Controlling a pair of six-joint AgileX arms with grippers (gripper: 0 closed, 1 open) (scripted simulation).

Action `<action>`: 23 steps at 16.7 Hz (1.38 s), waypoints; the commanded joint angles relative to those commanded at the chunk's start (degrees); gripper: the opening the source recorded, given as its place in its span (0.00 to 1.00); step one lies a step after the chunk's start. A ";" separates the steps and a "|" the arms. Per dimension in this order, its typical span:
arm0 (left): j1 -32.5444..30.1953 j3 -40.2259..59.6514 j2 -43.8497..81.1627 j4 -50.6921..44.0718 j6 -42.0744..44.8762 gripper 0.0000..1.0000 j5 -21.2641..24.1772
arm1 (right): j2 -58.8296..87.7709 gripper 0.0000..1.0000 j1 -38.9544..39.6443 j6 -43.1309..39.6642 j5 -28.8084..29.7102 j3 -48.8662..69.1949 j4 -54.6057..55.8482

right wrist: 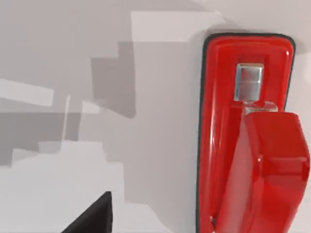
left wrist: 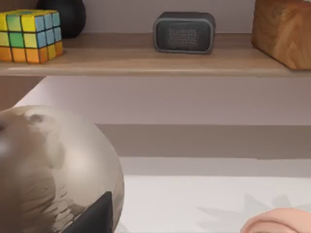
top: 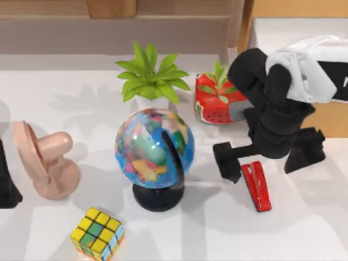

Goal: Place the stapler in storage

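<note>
The stapler (top: pixel 256 185) is small, glossy and red, and lies flat on the white table at the front right; it appears close up as the stapler (right wrist: pixel 248 141) in the right wrist view. My right gripper (top: pixel 266 156) hangs just over its far end, open, with one dark finger on each side and nothing between them. The storage (top: pixel 247 24), a light wooden box with a white interior, stands at the back right, partly hidden by my right arm. My left gripper (top: pixel 5 185) is parked at the left edge, open.
A globe (top: pixel 155 149) on a black base stands mid-table, left of the stapler. Behind it are a green plant (top: pixel 152 79) and a watermelon-patterned pot (top: pixel 217 103). A pink object (top: pixel 46 160) and a colour cube (top: pixel 98 234) lie at the left front.
</note>
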 joint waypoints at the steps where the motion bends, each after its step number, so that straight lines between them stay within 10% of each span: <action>1: 0.00 0.00 0.00 0.00 0.00 1.00 0.00 | 0.76 1.00 0.04 0.05 0.00 -0.99 2.00; 8: 0.00 0.00 0.00 0.00 0.00 1.00 0.00 | 2.77 1.00 0.16 0.20 0.02 -3.53 6.32; 21: 0.00 0.00 0.00 0.00 0.00 1.00 0.00 | 2.77 0.02 0.16 0.20 0.02 -3.53 6.32; 23: 0.00 0.00 0.00 0.00 0.00 1.00 0.00 | 2.77 0.00 0.16 0.20 0.02 -3.53 6.32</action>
